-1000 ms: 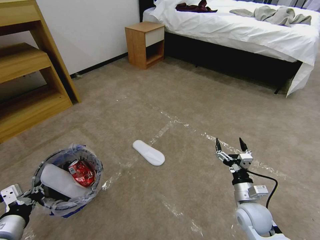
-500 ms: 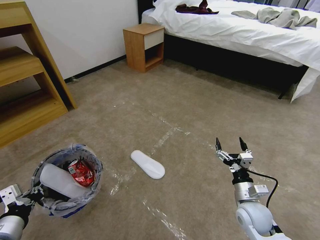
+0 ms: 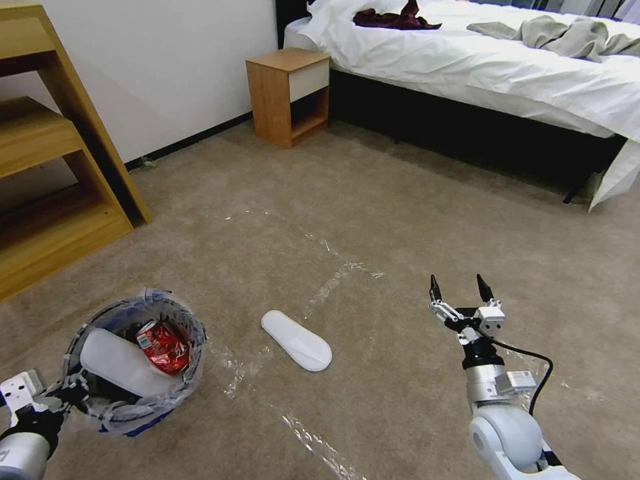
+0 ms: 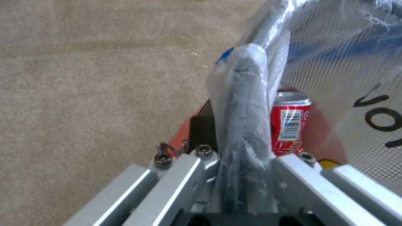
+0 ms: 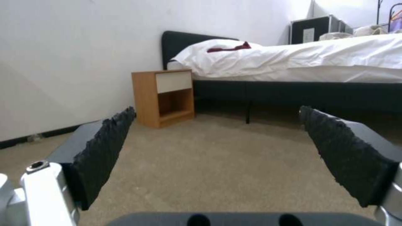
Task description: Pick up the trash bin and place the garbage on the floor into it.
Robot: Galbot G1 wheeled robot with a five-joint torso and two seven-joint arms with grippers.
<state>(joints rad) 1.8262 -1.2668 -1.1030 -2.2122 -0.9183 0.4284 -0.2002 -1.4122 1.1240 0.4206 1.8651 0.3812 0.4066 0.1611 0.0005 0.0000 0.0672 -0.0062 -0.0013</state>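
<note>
Insole [image 3: 296, 339] on the carpet [image 3: 373, 200] wants the wide-open, empty right gripper [image 3: 455, 289] lowered squarely across its width, while the left gripper [image 4: 243, 169], clamped on the bin [image 3: 133, 363] rim, holds level.

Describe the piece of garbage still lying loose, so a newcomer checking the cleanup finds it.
On the carpet floor before the bed, between the trash bin and the right gripper, lies a white insole. It is flat, white and oval, beside shiny tape lines.
</note>
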